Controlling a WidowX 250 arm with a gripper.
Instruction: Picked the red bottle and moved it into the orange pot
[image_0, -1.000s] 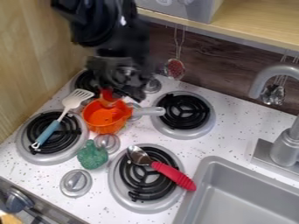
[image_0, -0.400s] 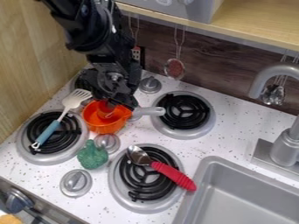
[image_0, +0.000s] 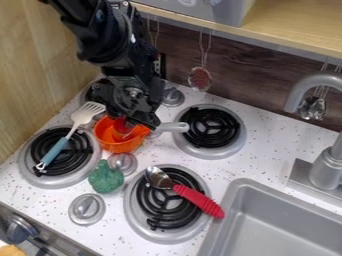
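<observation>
We see the sink (image_0: 280, 225) at lower right. The gripper (image_0: 135, 116) hangs low over the pot (image_0: 117, 144), and we cannot tell whether its jaws are open or closed. The spatula (image_0: 56, 150) lies across one burner (image_0: 40, 179), the spoon (image_0: 197, 200) (red-handled, we note) across another. The red bottle (image_0: 121, 126), partly hidden, is inside the pot.

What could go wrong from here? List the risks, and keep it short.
The claw hangs low at the orange pot, so a sideways move might bump its rim and tip it.
The red bottle is at the claw, in the pot; it might get dragged or knocked as the claw leaves.
The slotted spatula lies close beside the pot; a nudge could shift it.
</observation>
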